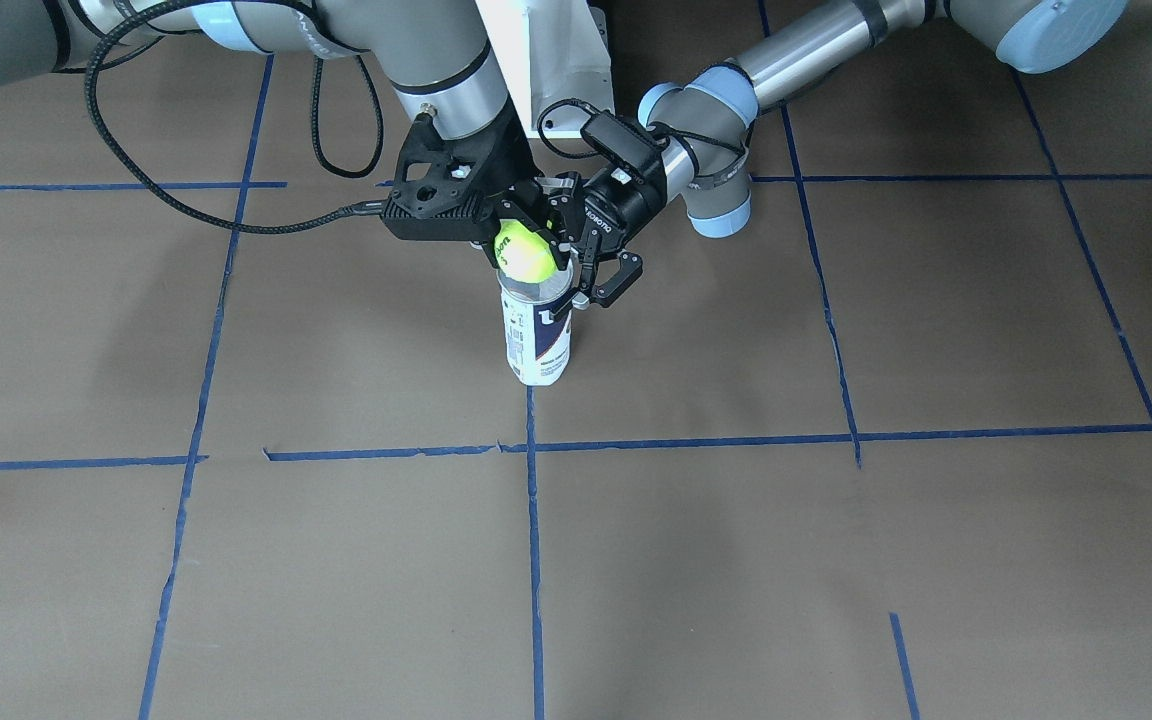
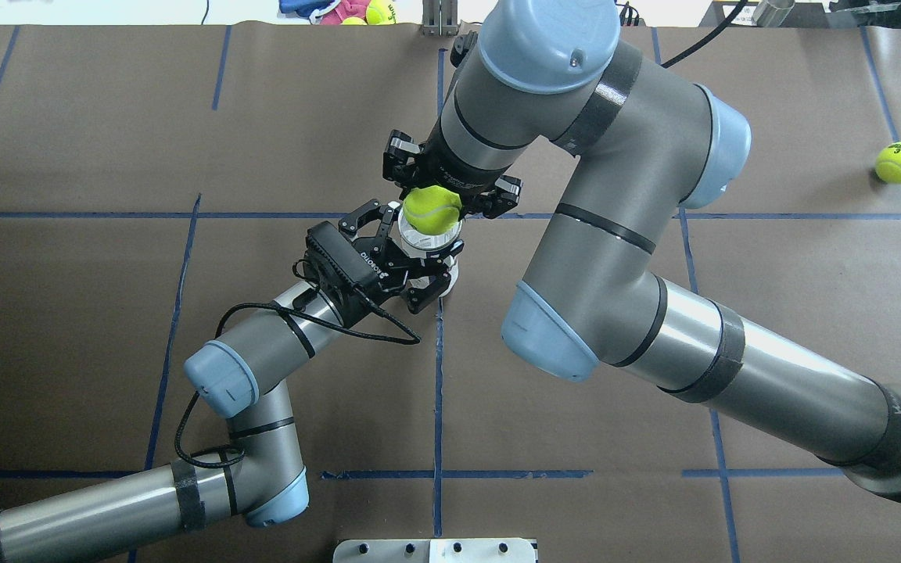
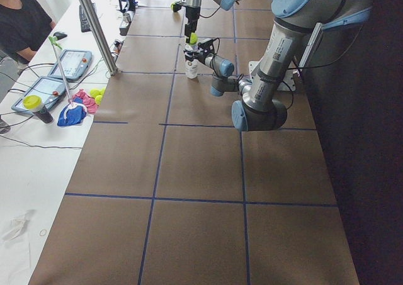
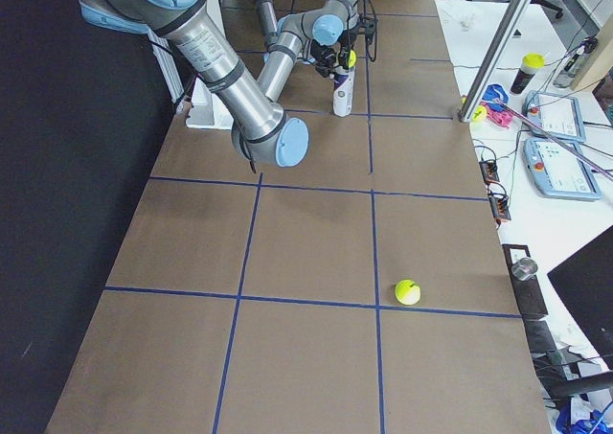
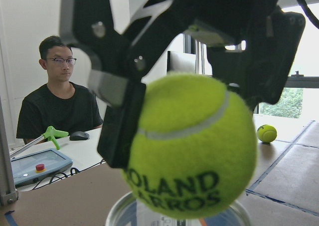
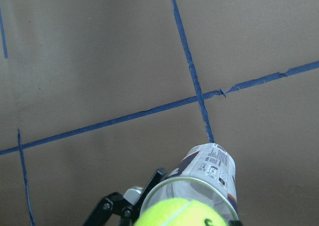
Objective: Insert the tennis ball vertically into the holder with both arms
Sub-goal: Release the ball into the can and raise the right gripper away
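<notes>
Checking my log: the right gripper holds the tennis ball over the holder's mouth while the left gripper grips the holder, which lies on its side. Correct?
No: the holder stands upright on the table, as the exterior front-facing view shows. The rest is right.

Yellow-green tennis ball (image 5: 192, 146): was fuzzy, matt felt.
Clear cylindrical can (image 1: 537, 345): was smooth, glossy plastic.
Brown worktop (image 1: 836, 560): was matt paper, lined with blue tape (image 1: 534, 560).
Grey-silver right arm (image 2: 771, 375): was smooth, satin metal.

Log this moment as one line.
phase: insertion | right gripper: shut on ball, over can mouth | left gripper: shut on can, upright on table | ball: not yet inside
</notes>
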You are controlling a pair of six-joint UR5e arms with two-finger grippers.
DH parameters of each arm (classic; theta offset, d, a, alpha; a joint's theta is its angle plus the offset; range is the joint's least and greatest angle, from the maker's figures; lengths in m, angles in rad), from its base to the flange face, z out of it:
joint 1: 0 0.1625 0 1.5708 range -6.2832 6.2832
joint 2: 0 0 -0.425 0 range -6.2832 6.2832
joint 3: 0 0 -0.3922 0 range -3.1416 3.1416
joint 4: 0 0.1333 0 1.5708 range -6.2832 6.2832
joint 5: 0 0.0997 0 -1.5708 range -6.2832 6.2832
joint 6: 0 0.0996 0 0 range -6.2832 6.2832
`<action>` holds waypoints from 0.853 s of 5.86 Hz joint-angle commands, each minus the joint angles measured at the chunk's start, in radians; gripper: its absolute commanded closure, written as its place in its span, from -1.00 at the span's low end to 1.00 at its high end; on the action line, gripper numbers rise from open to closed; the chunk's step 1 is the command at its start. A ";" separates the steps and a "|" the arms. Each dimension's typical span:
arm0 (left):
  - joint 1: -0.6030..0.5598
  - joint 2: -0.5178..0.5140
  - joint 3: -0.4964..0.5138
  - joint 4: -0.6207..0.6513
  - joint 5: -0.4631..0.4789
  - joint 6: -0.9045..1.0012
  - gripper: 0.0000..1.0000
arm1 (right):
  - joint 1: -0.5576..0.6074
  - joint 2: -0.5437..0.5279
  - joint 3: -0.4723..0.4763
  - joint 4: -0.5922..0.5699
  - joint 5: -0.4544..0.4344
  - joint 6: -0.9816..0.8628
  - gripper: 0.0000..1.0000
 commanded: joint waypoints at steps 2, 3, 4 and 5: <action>0.001 0.001 0.000 0.000 0.000 0.000 -0.71 | -0.014 -0.001 0.000 0.000 -0.031 -0.002 -0.91; 0.000 0.001 0.000 0.000 0.000 0.000 -0.71 | -0.005 -0.018 0.021 -0.002 -0.020 -0.013 -0.91; 0.000 0.003 0.000 -0.002 0.000 -0.002 -0.71 | 0.055 -0.109 0.068 0.000 0.012 -0.060 -0.92; 0.000 0.003 0.000 -0.003 0.000 -0.002 -0.72 | 0.149 -0.197 0.089 -0.005 0.076 -0.192 -0.91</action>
